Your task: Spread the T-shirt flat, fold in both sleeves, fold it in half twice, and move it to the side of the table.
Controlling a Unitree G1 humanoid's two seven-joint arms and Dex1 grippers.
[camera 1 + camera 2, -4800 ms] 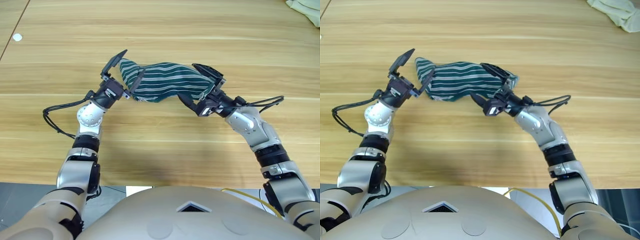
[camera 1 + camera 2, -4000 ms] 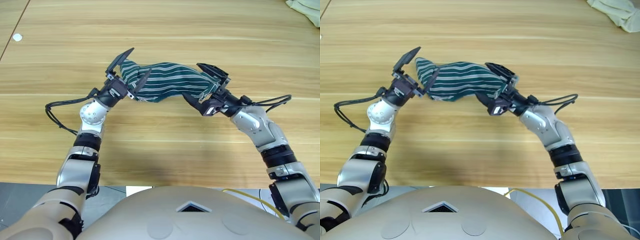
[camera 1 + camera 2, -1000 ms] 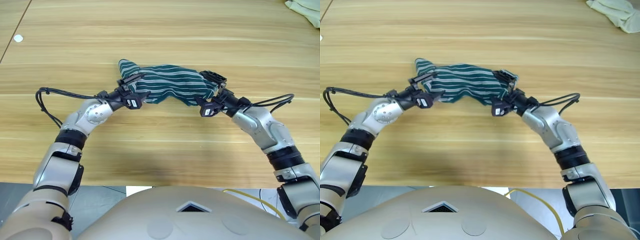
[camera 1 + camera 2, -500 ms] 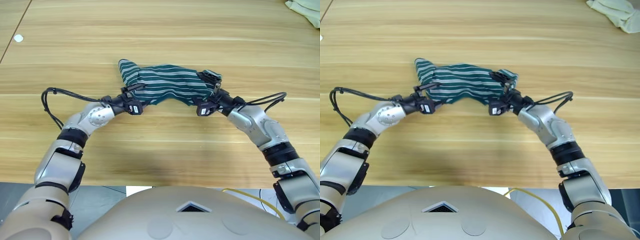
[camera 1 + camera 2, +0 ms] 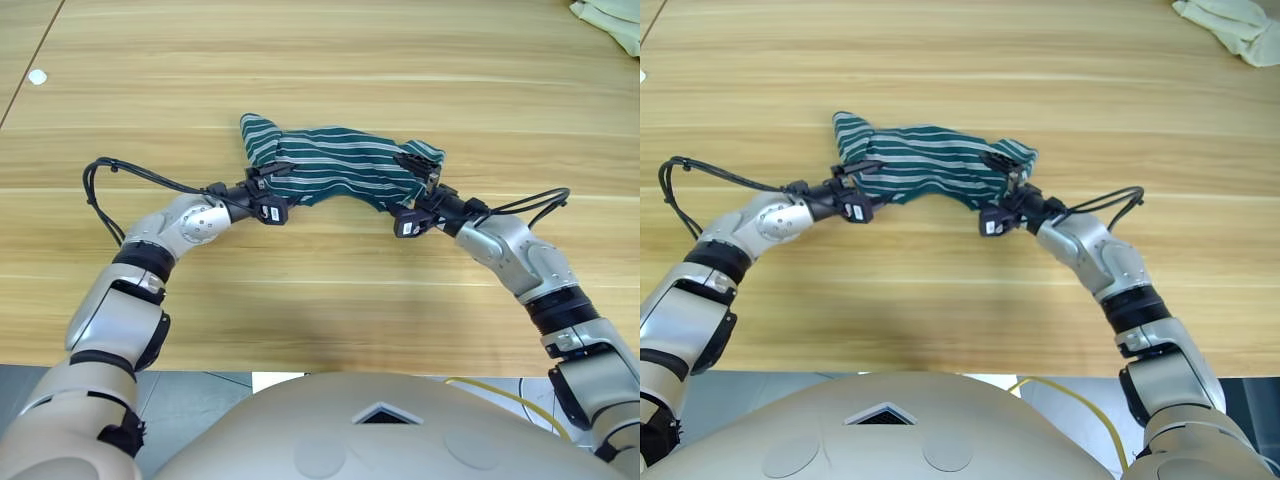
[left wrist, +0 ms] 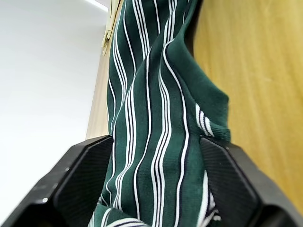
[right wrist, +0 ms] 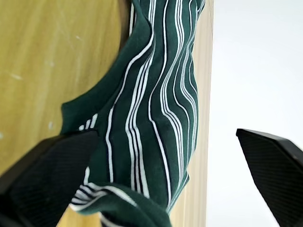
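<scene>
A green T-shirt [image 5: 335,170] with white stripes lies bunched in a long heap at the middle of the wooden table [image 5: 320,300]. My left gripper [image 5: 268,192] sits low at the heap's near left end. In the left wrist view the striped cloth [image 6: 156,142] fills the gap between both black fingers [image 6: 80,179], which press on it. My right gripper [image 5: 415,195] is at the heap's near right end, open. In the right wrist view the cloth [image 7: 142,127] lies against one finger [image 7: 52,165], and the other finger [image 7: 274,165] stands well apart from it.
A pale crumpled cloth [image 5: 608,18] lies at the table's far right corner. A small white spot [image 5: 36,76] marks the far left. Black cables loop from both wrists. Bare wood stretches all around the heap, and the table's front edge [image 5: 300,366] is near me.
Both grippers came down from wide open beside the heap's ends to its near edge. The left fingers have narrowed onto the cloth. The heap's left end has shifted slightly.
</scene>
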